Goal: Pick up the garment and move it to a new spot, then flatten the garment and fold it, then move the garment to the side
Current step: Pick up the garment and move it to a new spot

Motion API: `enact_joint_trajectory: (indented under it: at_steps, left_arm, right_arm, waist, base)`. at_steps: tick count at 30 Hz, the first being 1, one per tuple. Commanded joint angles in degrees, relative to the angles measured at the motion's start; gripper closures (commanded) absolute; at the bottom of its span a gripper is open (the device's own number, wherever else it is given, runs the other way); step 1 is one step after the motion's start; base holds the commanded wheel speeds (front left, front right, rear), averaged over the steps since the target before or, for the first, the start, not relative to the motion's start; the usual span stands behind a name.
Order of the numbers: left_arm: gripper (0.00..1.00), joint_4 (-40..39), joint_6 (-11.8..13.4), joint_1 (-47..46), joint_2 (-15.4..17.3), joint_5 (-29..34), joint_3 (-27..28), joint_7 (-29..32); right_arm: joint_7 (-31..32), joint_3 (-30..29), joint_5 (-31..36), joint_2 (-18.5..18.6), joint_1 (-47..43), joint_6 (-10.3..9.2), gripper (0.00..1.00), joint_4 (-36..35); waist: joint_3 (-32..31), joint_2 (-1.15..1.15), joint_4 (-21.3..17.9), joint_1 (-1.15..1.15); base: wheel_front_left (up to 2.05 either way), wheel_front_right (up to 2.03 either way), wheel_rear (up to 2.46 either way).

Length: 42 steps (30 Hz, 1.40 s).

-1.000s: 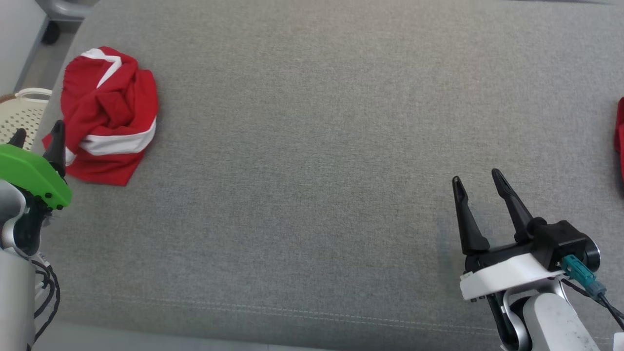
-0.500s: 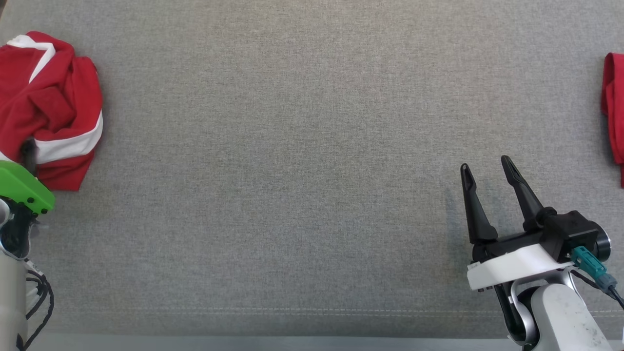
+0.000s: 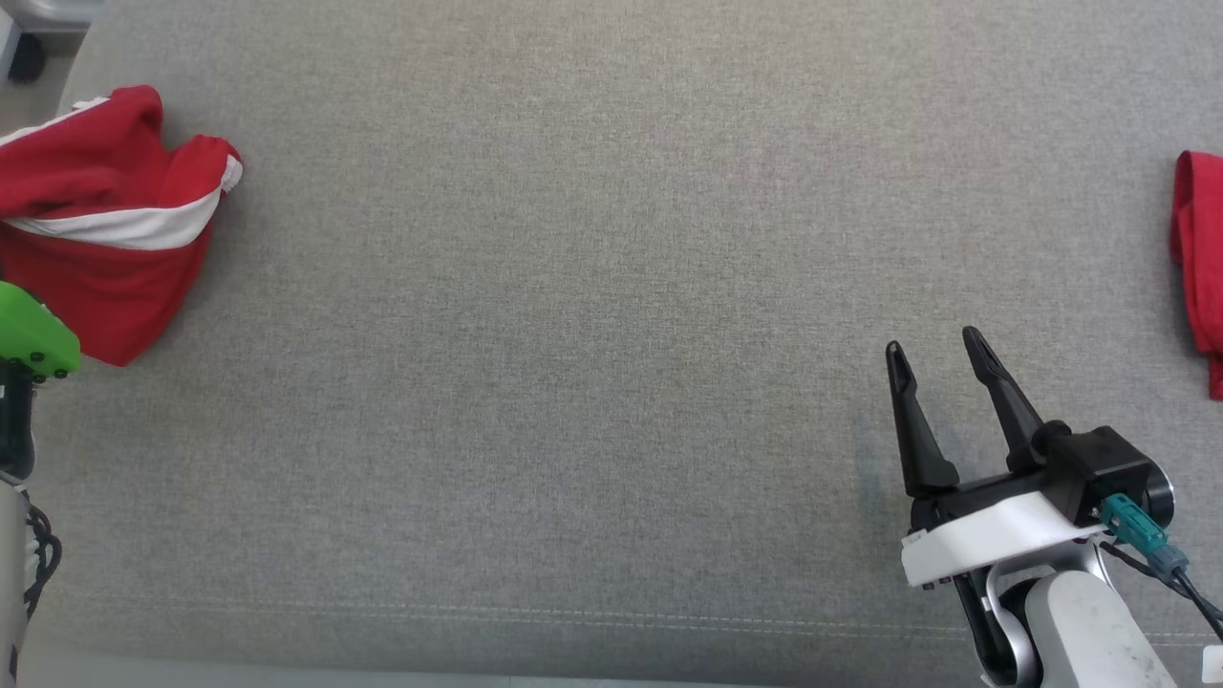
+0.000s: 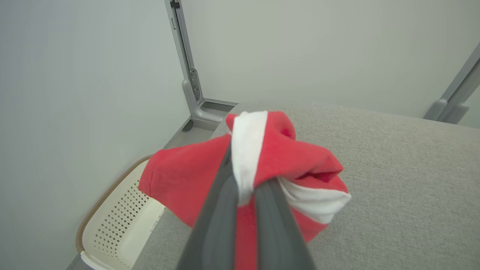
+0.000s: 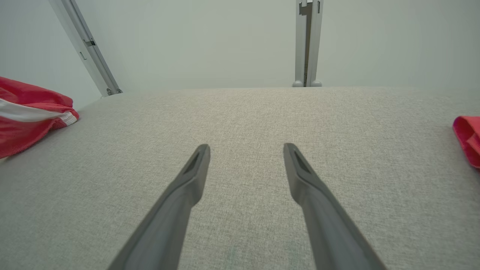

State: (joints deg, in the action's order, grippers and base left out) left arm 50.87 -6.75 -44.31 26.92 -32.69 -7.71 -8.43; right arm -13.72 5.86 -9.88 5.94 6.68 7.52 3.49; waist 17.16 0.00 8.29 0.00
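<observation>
A: Checking the left end effector (image 4: 245, 176), clamping anything?

B: Pinching the red-and-white garment (image 4: 300, 161) tight between pressed-together fingers, bunching it around and past the tips. Seeing a perforated cream basket (image 4: 112, 221) down-left of it, beside the table (image 4: 393, 168).

A: And checking the right end effector (image 3: 933, 342)?

B: Hovering over bare table with fingers spread wide, gripping nothing. Spotting the garment far to its left, another red cloth (image 3: 1199, 248) off to its right.

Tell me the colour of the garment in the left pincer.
The garment is red with white stripes, clearest in the left wrist view.
</observation>
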Motion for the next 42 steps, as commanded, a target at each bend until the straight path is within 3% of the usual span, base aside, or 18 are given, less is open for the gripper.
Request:
enact_joint_trajectory:
  at_steps: [1,7,13,20,23,31,42]
  left_arm:
    - [1.0,-0.6,0.3,0.7,0.3,0.5,-0.4,-0.5]
    - [1.0,-11.4,0.6,6.8,-2.8,0.3,-2.5,-1.4]
    - [1.0,-26.9,3.8,15.6,-6.9,2.2,-6.7,0.6]
    - [1.0,-40.1,6.7,22.4,-9.9,4.7,-12.8,5.6]
    - [1.0,-44.5,7.8,23.5,-11.1,5.6,-15.0,7.1]
    - [1.0,-48.4,7.2,18.8,-11.7,8.7,-19.2,10.6]
    - [1.0,-42.0,3.8,10.8,-14.0,7.6,-22.1,15.1]
  right_arm:
    - [-0.3,0.0,-0.1,-0.1,-0.7,-0.07,0.0,0.2]
    - [-0.7,0.1,-1.0,-0.8,-1.3,-0.07,0.0,0.8]
    - [-1.1,-0.2,-1.5,-1.6,-1.0,-0.07,0.0,1.1]
    - [-1.4,0.4,-2.4,-2.5,0.5,-0.07,0.0,2.0]
    - [-1.4,0.5,-3.0,-2.7,1.2,-0.07,0.0,2.2]
    - [-1.5,0.4,-5.8,-3.0,1.9,-0.07,0.0,1.2]
    - [-1.5,1.0,-10.2,-3.0,1.7,-0.07,0.0,0.7]
  waist:
    - [-1.3,0.0,0.1,0.0]
    - [-3.1,0.0,-1.0,0.0]
    - [-2.9,0.0,-3.5,0.0]
    - [-2.3,0.0,-8.8,0.0]
    - [-1.8,0.0,-13.0,0.0]
    - [-0.5,0.0,-22.1,0.0]
    - [2.8,0.0,-31.6,0.0]
  base:
    - [0.0,0.0,0.0]
    - [0.0,0.0,0.0]
    - [0.0,0.0,0.0]
    - [0.0,0.0,0.0]
    - [0.0,0.0,0.0]
    - [0.0,0.0,0.0]
    - [0.0,0.0,0.0]
